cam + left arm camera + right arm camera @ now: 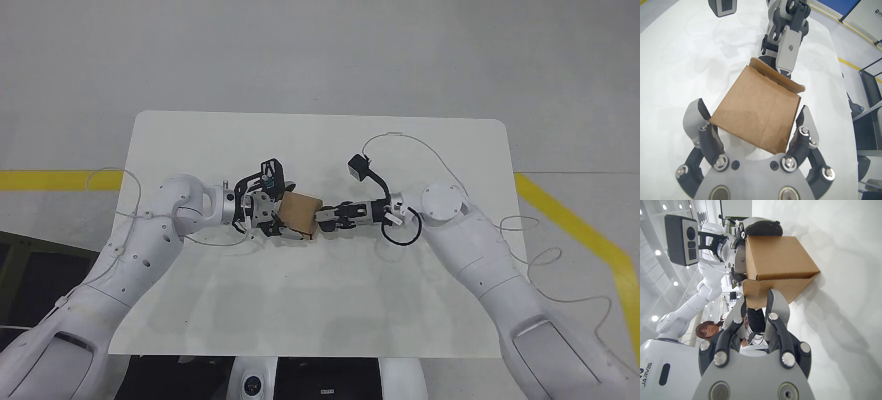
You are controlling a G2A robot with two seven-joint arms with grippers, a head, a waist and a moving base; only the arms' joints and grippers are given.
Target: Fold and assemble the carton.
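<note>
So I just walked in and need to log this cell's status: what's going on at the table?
A two-armed robot is assembling a brown carton that is held up above the white table. The left end effector has its open fingers around the carton's body. The right end effector has its part-open fingers at a flap at the opposite end. That end is not yet folded shut, so the carton looks only partly assembled.
</note>
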